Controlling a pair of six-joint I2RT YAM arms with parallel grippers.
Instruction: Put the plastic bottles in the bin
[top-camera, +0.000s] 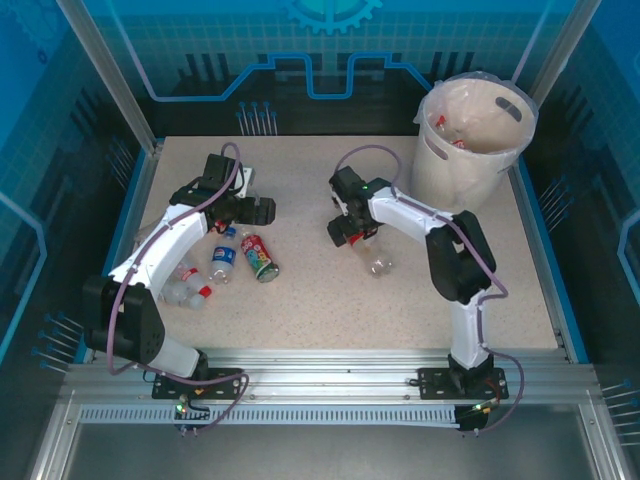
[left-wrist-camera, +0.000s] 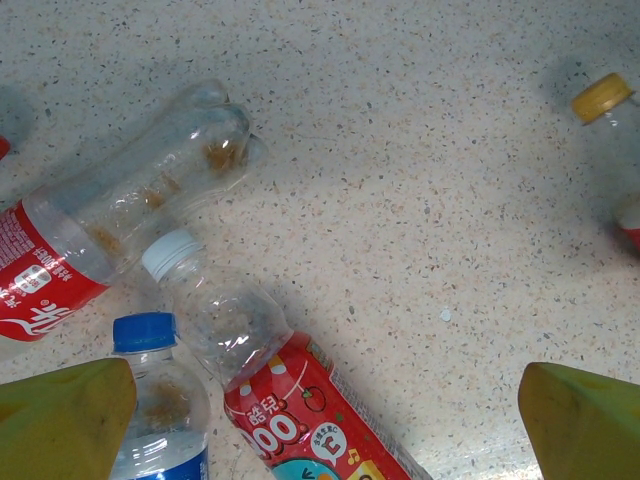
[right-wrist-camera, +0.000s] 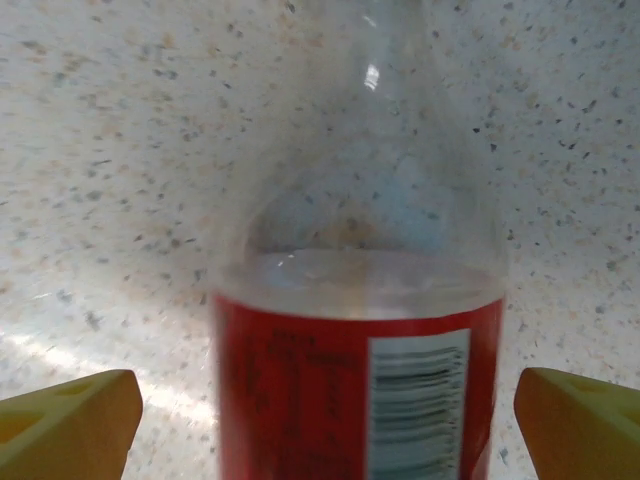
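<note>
Right gripper (right-wrist-camera: 325, 420), jaws wide, straddles the red-labelled bottle (right-wrist-camera: 360, 380) lying mid-table, just right of centre, its long axis running between the fingers, across their closing line, with the bin (top-camera: 440, 170) at the far right, nearer this arm.

White arms (top-camera: 165, 240) with black joints, purple cables (top-camera: 366, 148), yellow jaws.

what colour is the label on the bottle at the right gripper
The label is red with a white barcode panel; clearest in the right wrist view.
</note>
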